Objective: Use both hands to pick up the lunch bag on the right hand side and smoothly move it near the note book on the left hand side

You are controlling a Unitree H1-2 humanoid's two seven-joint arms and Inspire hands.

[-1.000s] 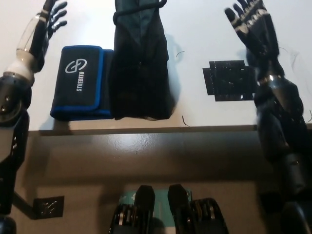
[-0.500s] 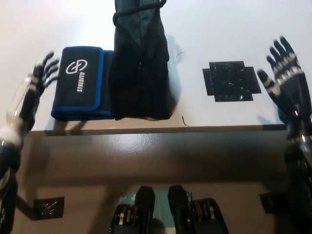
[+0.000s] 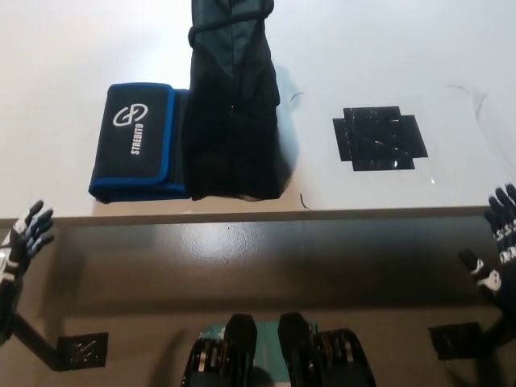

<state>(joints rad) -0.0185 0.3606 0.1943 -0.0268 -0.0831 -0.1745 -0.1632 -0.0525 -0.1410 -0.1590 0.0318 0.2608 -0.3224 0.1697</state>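
A tall black lunch bag (image 3: 232,105) stands on the white table (image 3: 387,56), its right side at the picture's middle. Against its left side lies a black notebook with a blue border and white logo (image 3: 135,141). My white left hand (image 3: 22,244) hangs at the lower left, below the table's front edge, fingers spread and holding nothing. My black right hand (image 3: 500,250) is at the lower right edge, also below the table edge, fingers apart and empty. Both hands are far from the bag.
A black tape cross (image 3: 379,137) marks the table right of the bag. The table's front edge (image 3: 258,216) runs across the picture, with brown floor below. Small black tape squares (image 3: 81,348) lie on the floor at lower left and lower right.
Both hands have dropped back from beside the bag and notebook to below the table's front edge. The bag and notebook have stayed put.
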